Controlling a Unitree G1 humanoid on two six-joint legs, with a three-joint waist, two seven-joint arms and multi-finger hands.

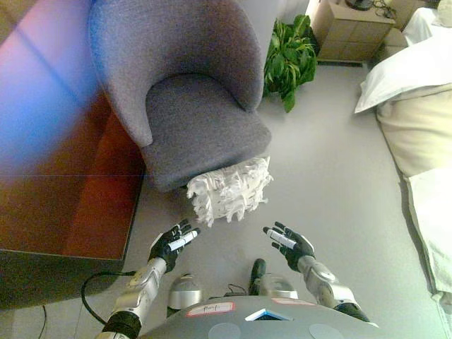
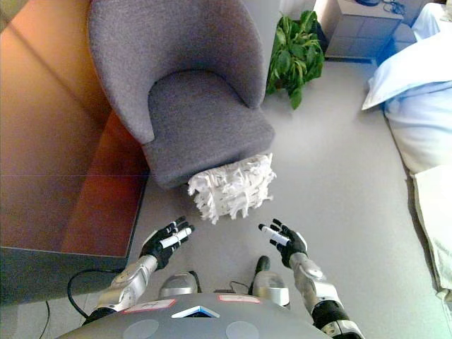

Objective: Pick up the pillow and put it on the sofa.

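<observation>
Both hands hover released, fingers straight and spread, holding nothing: the left hand (image 1: pixel 173 241) and the right hand (image 1: pixel 289 241) face each other with a gap between. The white shaggy pillow (image 1: pixel 229 189) lies on the grey floor (image 1: pixel 332 176) just ahead of them, between the two, leaning against the front of the grey armchair (image 1: pixel 191 106) beyond it.

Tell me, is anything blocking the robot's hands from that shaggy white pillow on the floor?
Nothing visible. The left hand and right hand are open, with bare floor between them and the pillow.
</observation>
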